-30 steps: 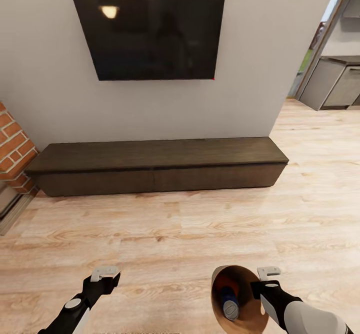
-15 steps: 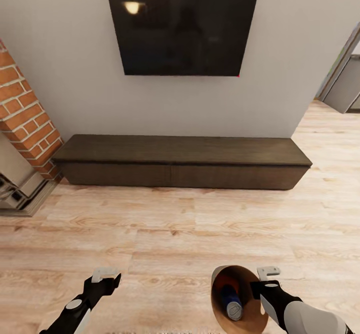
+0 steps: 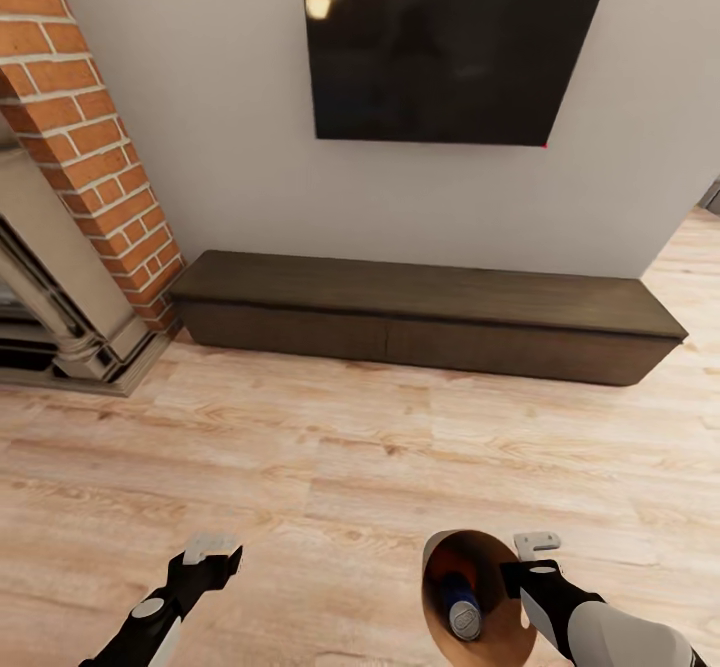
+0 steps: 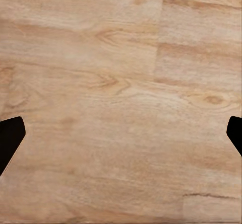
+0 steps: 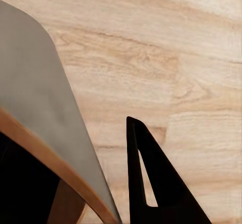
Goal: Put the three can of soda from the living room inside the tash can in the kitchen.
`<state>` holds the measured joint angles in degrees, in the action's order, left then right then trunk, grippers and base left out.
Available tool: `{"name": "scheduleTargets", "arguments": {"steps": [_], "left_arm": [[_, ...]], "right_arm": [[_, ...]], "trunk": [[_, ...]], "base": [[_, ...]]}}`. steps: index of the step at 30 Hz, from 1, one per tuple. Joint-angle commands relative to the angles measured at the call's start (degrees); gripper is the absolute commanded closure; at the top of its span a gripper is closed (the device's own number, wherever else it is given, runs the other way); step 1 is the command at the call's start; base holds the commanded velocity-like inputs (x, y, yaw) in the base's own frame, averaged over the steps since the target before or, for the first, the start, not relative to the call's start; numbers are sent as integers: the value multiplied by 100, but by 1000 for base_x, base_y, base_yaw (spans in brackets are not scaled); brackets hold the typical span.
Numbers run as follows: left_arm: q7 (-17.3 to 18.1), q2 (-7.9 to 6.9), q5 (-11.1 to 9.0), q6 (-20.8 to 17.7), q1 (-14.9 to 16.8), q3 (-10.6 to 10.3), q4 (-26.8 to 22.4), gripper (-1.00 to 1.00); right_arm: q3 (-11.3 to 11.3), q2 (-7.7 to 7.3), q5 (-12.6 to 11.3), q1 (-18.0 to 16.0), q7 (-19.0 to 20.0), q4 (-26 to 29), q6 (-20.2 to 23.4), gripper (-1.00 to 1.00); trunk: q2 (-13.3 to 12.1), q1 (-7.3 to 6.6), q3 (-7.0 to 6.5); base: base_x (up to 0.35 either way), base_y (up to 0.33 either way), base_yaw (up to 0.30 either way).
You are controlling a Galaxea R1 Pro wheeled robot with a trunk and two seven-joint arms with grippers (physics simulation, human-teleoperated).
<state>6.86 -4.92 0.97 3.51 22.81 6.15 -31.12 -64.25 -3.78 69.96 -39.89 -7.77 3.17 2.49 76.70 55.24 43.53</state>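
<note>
My right gripper is shut on the rim of the tash can, a pale grey-beige bin with an orange-brown inside, held low at the head view's bottom right. A dark blue can of soda with a silvery top lies inside it, with an orange shape behind it that could be another can. In the right wrist view the bin's grey wall passes between the fingers, one dark finger standing outside it. My left gripper hangs open over bare wood floor, its fingertips wide apart.
A long dark bench runs along the grey wall under a black TV. A red-brick fireplace with a stone surround stands at the left. Pale wood floor lies between me and the bench.
The whole view has swung left: the fireplace has come further in, and the TV and bench sit further right. Both arms and the bin keep their places in the picture.
</note>
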Motion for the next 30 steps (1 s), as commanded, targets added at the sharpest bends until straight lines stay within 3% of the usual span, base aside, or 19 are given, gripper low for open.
{"name": "scheduleTargets", "arguments": {"steps": [1,18,30], "left_arm": [[0,0,0,2,1,0,0,-100],[5,0,-17,123,4,0,308,-100],[7,0,-18,132,4,0,326,-100]], "right_arm": [[-26,0,-9,-1,30,-1,-3,100],[-26,0,-9,-1,30,-4,-3,100],[-13,2,-16,-1,37,-6,-3,100]], "trunk": [[0,0,6],[0,0,100],[0,0,110]], "base": [[-139,259,191],[-92,269,186],[-2,287,27]]}}
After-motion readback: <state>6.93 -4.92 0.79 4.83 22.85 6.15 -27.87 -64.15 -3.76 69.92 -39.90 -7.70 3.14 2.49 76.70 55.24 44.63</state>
